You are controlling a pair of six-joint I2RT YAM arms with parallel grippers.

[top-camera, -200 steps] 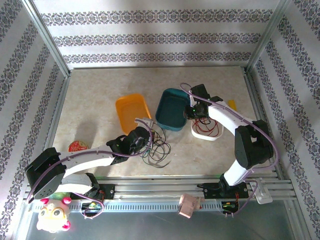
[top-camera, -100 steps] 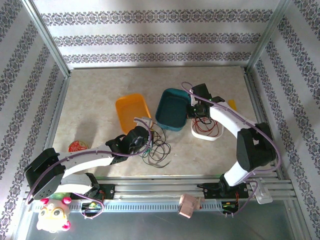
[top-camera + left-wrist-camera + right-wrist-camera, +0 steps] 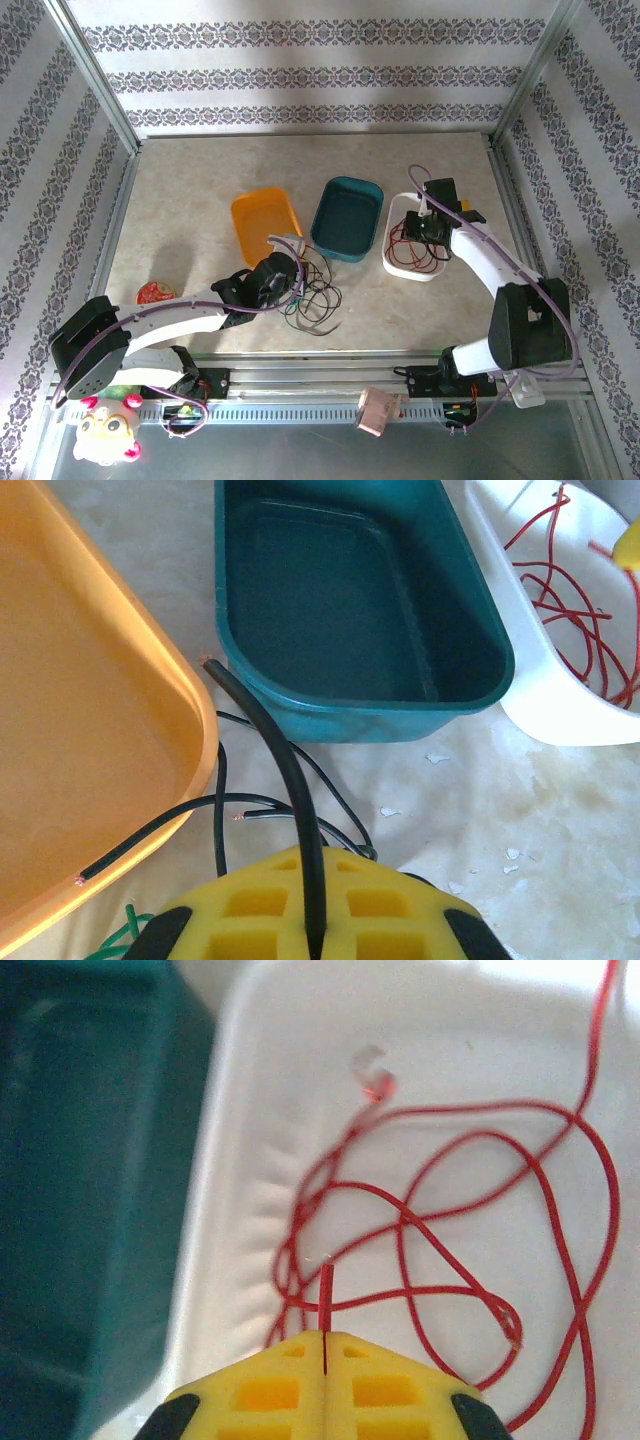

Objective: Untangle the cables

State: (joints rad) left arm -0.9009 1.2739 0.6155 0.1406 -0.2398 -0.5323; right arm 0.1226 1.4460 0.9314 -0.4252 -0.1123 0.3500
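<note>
From above, the left hand [image 3: 284, 272] hides part of the cables [image 3: 318, 296] on the desk [image 3: 200, 200], its arm stretched low. The right hand [image 3: 428, 228] hangs over the tray [image 3: 398, 267]. In the left wrist view, the hand is clenched on a black cable [image 3: 262, 720]. In the right wrist view, the hand is clenched on a red cable [image 3: 326, 1288], whose end is in sight.
</note>
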